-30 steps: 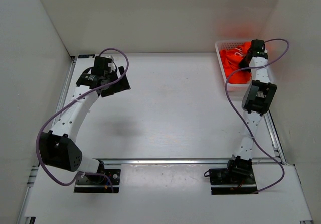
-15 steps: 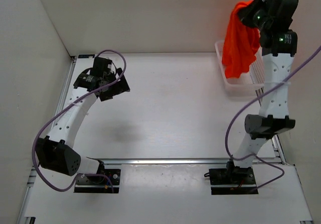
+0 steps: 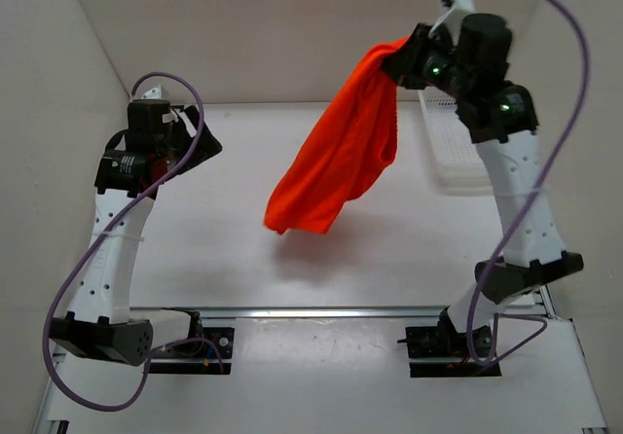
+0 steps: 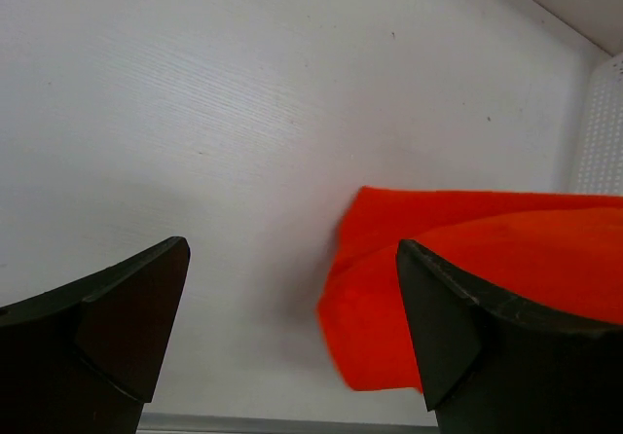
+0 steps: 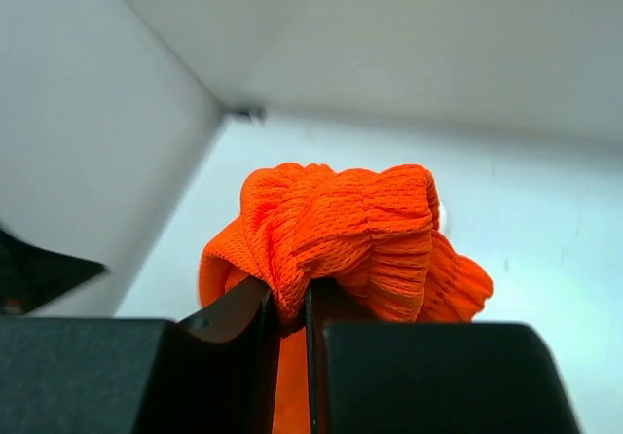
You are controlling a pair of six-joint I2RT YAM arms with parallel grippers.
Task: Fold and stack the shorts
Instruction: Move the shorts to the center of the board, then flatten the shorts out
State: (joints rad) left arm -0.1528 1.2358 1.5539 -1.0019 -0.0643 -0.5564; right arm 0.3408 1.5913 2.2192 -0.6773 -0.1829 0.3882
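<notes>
The bright orange-red shorts [image 3: 341, 157] hang in the air over the middle of the table, swung out to the left with their lower end just above the surface. My right gripper [image 3: 401, 61] is raised high at the back right and is shut on the bunched waistband [image 5: 336, 230]. My left gripper [image 3: 200, 145] is open and empty at the back left, well left of the shorts. In the left wrist view the hanging fabric [image 4: 467, 288] shows between and behind my dark fingers [image 4: 127, 307].
The white plastic mesh basket [image 3: 458, 152] stands at the back right of the table and looks empty. White walls close in the left, back and right. A metal rail [image 3: 331, 310] runs along the near edge just beyond the arm bases.
The right arm lifted the shorts out of the basket, then swung them left and forward over the table. The left arm rose and turned its gripper toward the table's middle.
</notes>
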